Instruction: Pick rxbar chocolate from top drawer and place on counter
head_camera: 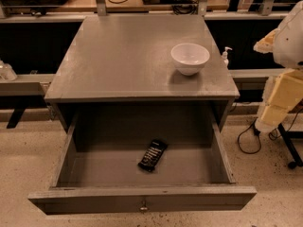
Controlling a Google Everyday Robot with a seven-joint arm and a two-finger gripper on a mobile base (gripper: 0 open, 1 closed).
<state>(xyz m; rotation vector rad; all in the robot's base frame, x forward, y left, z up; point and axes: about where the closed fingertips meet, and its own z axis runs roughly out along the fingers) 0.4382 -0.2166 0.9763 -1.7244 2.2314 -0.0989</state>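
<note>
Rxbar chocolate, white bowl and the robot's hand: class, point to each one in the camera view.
rxbar chocolate point(153, 155), camera view, middle of the black wrapper.
white bowl point(189, 67), camera view, front outer wall.
hand point(263, 121), camera view, lower tip of the arm near the right edge.

The scene is dimly lit, with a warm yellowish cast. Light is received from above: a soft sheen is spread over the counter point(123, 56), and a short shadow is cast just in front of the white bowl point(190, 57). The inside of the top drawer point(142, 200) is shaded. The robot arm point(286, 46) at the right edge is washed out; the gripper lies partly inside the frame.
</note>
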